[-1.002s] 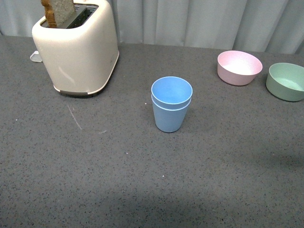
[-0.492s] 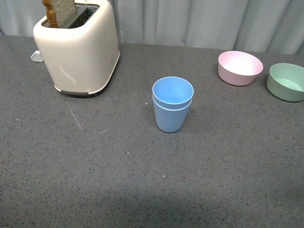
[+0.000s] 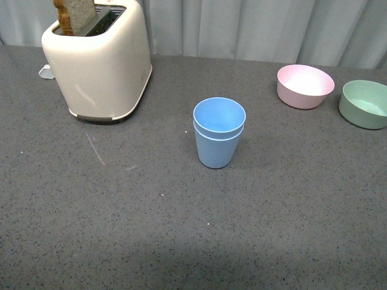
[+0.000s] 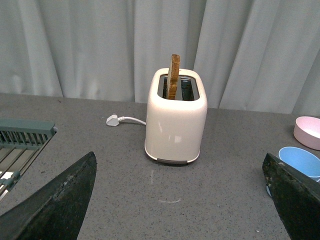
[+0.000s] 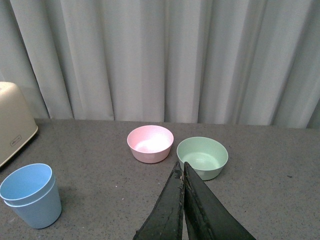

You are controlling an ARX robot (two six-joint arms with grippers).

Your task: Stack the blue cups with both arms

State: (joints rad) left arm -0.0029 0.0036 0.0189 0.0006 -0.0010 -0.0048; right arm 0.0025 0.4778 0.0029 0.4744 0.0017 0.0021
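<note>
Blue cups point(image 3: 219, 130) nested upright — between toaster point(image 3: 98, 63) and pink bowl point(image 3: 305, 86).

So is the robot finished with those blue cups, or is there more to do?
It looks finished. The blue cups sit nested, one inside the other, upright on the table. Nothing is in hand: the left gripper is open and empty, the right gripper shut on nothing, both away from the cups. Nothing appears left.

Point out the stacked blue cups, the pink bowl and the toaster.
blue cups point(image 3: 219, 134): front view, outer wall of the stack.
pink bowl point(image 3: 301, 96): front view, outer wall.
toaster point(image 3: 100, 72): front view, front face.
</note>
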